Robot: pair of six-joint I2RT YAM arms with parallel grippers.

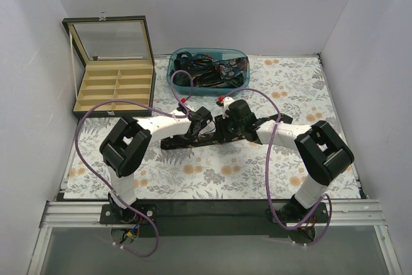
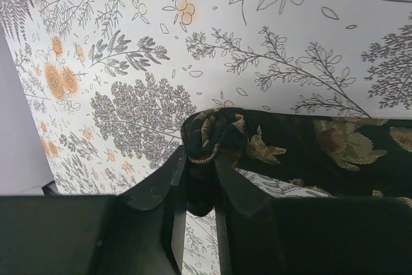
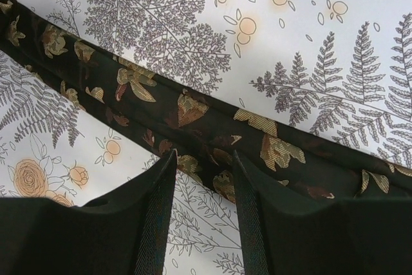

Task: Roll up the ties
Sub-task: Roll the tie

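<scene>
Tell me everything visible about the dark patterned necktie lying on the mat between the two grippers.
The black woven necktie with gold and rust leaf pattern lies as a long, flat band across the white floral table mat, midway between the arms. One end is curled into a small tight roll, and the left gripper has its jaws closed on that roll. The right gripper has its jaws apart over the band's near edge; contact there cannot be told.

The tie [image 3: 193,114] lies on the table [image 1: 244,178]. Its rolled end sits between the left gripper [image 2: 201,159] fingers. The flat part runs off sideways from them and crosses the right gripper [image 3: 203,156] fingertips. Well beyond the fingers stands a bin [image 1: 172,80], with a box [image 1: 116,113] to its left.
</scene>
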